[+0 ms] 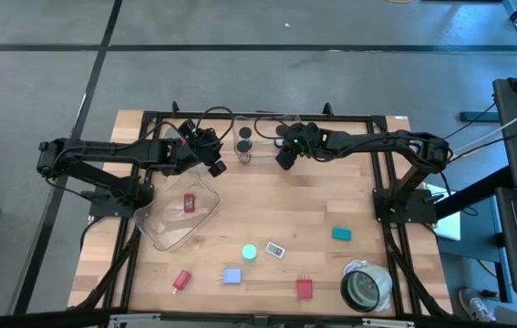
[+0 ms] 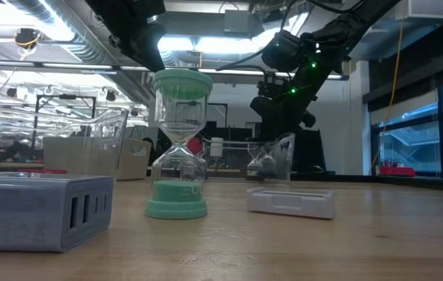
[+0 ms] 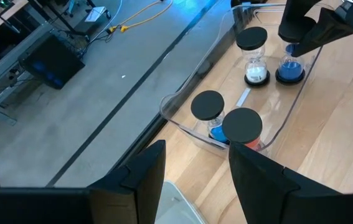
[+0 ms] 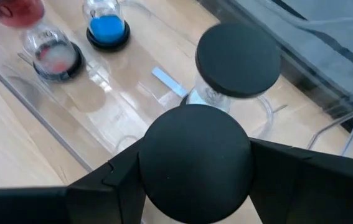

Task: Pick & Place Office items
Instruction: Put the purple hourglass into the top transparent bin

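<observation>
Black-capped hourglass (image 4: 195, 163) stands upright, clamped in the right gripper (image 4: 195, 180) inside the clear bin (image 4: 51, 112); left gripper (image 3: 195, 180) waits parted, empty.

both arms are stretched in toward the middle of the far side of the counter, basically mirroring each other. the left arm comes in from its base on the left, long and nearly level, elbow low, wrist bent so the left gripper (image 1: 214, 166) points down and a bit right. its two dark fingers (image 3: 140, 180) stand apart with a clear gap and nothing between them. the right arm reaches in from the right the same way, and the right gripper (image 1: 285, 157) hangs nose down, green lights glowing on the wrist. its jaws are clamped on a black-capped hourglass (image 4: 195, 163), one on each side.
</observation>
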Robot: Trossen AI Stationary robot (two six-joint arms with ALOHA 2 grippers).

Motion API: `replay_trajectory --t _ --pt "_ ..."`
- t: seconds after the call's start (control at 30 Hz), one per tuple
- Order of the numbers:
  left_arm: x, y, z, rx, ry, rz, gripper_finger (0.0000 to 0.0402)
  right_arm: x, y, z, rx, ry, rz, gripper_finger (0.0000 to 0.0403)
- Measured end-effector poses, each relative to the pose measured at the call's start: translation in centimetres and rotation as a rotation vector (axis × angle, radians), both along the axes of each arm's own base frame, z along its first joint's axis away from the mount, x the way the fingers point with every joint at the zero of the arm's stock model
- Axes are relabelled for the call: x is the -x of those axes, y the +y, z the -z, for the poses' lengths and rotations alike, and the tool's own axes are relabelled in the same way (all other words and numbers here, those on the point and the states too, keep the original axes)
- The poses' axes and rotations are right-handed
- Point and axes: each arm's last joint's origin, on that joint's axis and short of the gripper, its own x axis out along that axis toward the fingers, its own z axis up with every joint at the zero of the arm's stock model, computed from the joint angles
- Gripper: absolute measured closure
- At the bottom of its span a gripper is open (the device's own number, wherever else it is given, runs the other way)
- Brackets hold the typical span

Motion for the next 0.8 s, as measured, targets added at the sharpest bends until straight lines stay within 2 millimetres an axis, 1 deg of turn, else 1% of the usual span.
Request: replay_trajectory --t 0.17,0.4,0.7,0.8 --pt "0.00 0.00 0.00 0.000 0.000 0.000 0.0229 -0.05 -0.02 -0.05 0.003 -0.007 0.000 0.0188" --pt "0.00 0.00 0.00 0.000 0.000 0.000 0.0229 -0.05 -0.02 -0.04 0.002 -0.006 -0.001 0.0163" --pt "0.00 -0.01 0.00 0.000 0.000 0.001 0.0229 -0.05 -0.02 -0.07 0.005 -0.007 0.001 0.0159" --pt "0.00 0.00 0.00 0.000 0.001 0.001 0.0229 -0.01 -0.01 -0.57 0.017 -0.014 -0.010 0.0159"
